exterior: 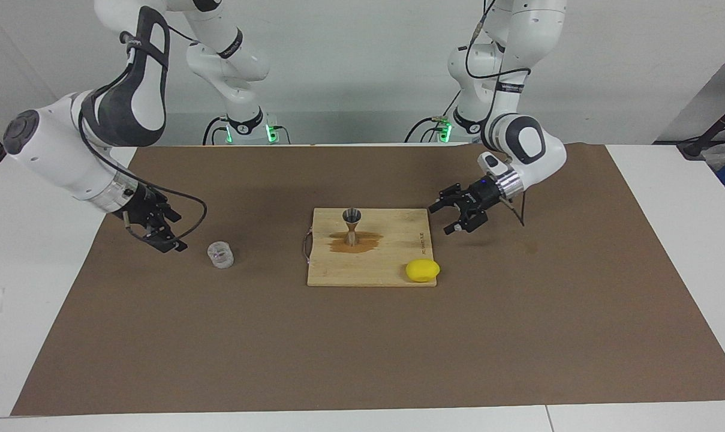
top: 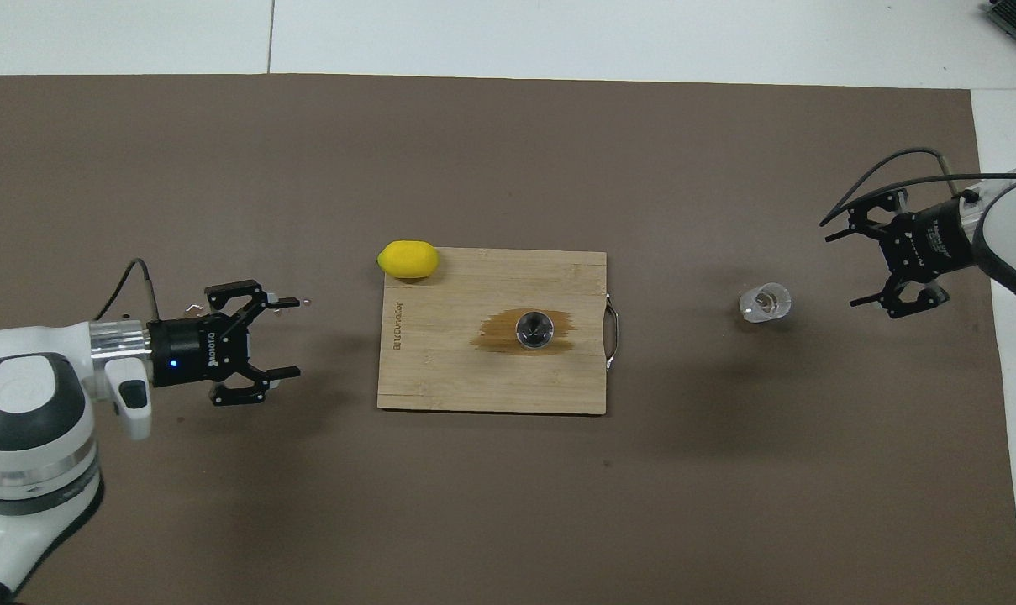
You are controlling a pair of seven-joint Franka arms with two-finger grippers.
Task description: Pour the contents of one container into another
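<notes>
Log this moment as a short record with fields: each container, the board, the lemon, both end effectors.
glass tumbler: upright on the brown mat, toward the right arm's end
jigger: upright on the cutting board, in a brown wet patch
lemon: at the board's corner
left end effector: open, empty, over the mat beside the board
right end effector: open, empty, beside the tumbler

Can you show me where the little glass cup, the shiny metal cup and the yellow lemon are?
glass tumbler (exterior: 220, 254), facing view, on its clear side wall.
metal jigger (exterior: 352, 226), facing view, on its narrow waist.
lemon (top: 407, 259), overhead view, on the middle of its yellow skin.
</notes>
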